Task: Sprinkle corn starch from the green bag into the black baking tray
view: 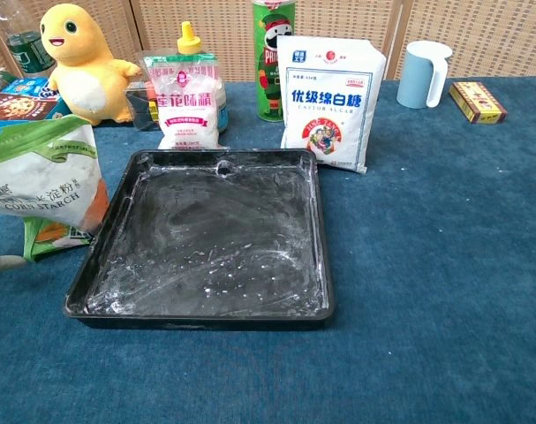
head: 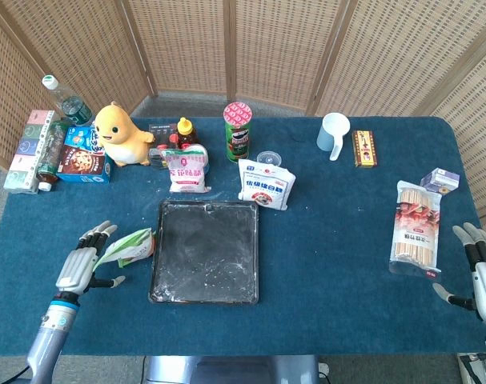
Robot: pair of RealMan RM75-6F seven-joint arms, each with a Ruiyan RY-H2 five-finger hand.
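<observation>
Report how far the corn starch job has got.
Done: little is certain; the black baking tray shows white powder smears, but when they landed can't be told. In hand: the left hand is open beside the green corn starch bag, not gripping it; the bag rests on the table left of the tray. Left: grip, lift, tilt and sprinkle. The right hand is open at the table's right edge.

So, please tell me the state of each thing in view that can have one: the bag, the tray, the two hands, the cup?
green bag: on the table left of the tray, not held.
black baking tray: flat, dusted with white powder.
left hand: open, fingers spread, beside the bag.
right hand: open, at the table's right edge.
blue cup: upright.
</observation>
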